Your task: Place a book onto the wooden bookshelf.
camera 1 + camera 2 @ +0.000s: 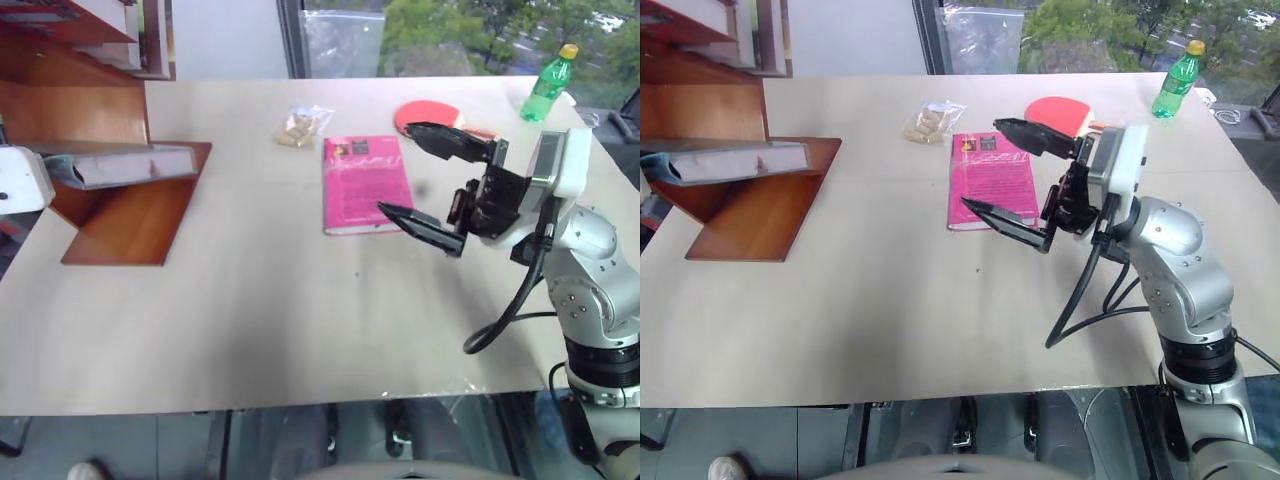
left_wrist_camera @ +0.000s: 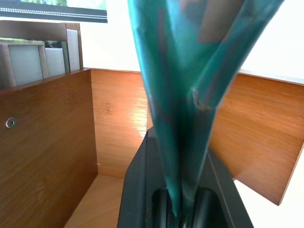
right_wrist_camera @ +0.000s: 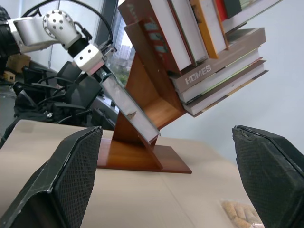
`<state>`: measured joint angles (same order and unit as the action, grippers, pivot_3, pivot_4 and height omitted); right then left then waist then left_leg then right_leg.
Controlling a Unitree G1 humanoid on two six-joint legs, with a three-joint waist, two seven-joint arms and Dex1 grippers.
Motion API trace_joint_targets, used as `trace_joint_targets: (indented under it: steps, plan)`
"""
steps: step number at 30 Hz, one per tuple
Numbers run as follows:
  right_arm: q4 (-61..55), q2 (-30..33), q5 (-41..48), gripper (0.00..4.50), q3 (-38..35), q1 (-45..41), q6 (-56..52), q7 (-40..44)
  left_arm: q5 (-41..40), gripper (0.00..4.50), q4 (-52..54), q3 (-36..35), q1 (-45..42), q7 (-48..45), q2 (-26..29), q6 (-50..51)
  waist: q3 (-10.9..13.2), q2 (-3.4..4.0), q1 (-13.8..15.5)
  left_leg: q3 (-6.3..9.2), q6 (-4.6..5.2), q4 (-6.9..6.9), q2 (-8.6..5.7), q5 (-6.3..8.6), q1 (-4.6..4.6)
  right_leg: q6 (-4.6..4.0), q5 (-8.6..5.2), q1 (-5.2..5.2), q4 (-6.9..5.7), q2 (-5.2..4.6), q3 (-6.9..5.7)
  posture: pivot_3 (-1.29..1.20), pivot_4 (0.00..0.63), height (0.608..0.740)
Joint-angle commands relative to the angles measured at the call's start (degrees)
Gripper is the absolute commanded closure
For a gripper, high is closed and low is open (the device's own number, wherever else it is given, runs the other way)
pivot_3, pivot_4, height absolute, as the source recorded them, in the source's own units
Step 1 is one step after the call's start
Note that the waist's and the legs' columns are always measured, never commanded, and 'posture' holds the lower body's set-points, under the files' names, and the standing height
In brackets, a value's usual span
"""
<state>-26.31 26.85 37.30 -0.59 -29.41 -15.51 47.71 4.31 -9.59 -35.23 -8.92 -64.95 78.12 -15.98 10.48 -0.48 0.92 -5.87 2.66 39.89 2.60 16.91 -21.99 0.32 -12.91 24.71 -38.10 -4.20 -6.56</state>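
- I'm looking at an office or lab room: a pale worktable (image 1: 250, 340) is sitting by a big window (image 1: 440, 30) at twelve o'clock.
- Cables and gear (image 3: 42, 95) are crowding the room behind.

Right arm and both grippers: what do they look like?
The right arm has rounded silver-grey segments, a white wrist block and loose black cables. The right gripper has two long black tapered fingers with mesh-textured pads. The left gripper sits on a silver wrist with a white block.

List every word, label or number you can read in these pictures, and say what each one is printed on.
"HOMES": on the spine of a grey-brown book stacked in the wooden bookshelf.
Print on the pink book: too small to read.
Label on the green bottle: too blurred to read.
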Motion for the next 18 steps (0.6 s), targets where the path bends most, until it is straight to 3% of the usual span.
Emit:
trace_joint_targets:
  steps: [1,6,9,15,18]
  plan:
    - [-2.7,-0.8,2.2,0.01,-1.5,-1.6,0.2,-1.0,-0.8,4.45,0.2,-0.6,0.0,1.6,0.3,3.8,0.0,0.01,0.0,0.00,-0.01,0.00,0.02,-0.01,0.00,-0.01,0.00,0.00,0.00,0.02,0.01,0.00,0.150,0.740]
    - [-2.6,-2.2,3.5,0.01,-0.6,-2.5,0.5,-0.9,-0.6,4.45,2.2,-3.6,2.3,1.1,-0.8,6.1,0.0,0.08,-0.2,-0.09,-0.09,-0.01,0.20,-0.05,0.00,-0.03,0.01,0.07,-0.02,0.18,0.05,0.00,0.150,0.740]
    - [-2.0,-2.9,3.4,0.01,-0.1,-3.1,0.8,-0.4,-0.1,3.41,3.0,-6.3,4.6,0.6,-1.5,7.5,0.0,0.08,-0.3,-0.18,-0.08,-0.01,0.21,-0.04,0.00,-0.04,0.01,0.08,0.01,0.18,0.14,0.00,0.150,0.740]
    - [-0.4,-3.1,3.4,0.01,0.3,-3.1,0.9,1.7,-4.4,0.43,11.0,-14.4,7.9,-2.2,-5.7,15.0,0.0,-0.03,-0.5,-0.23,0.00,-0.01,0.21,0.03,-0.17,-0.24,0.12,0.18,0.19,0.18,0.18,0.00,0.150,0.740]
    - [0.8,-2.6,3.4,0.01,0.3,-3.1,1.0,3.8,-8.0,0.24,16.0,-21.4,10.0,-6.8,-8.0,21.3,-0.1,-0.19,-0.7,-0.26,0.05,0.02,0.17,0.06,-0.47,-0.27,0.14,0.46,0.20,0.15,0.22,0.00,0.150,0.740]
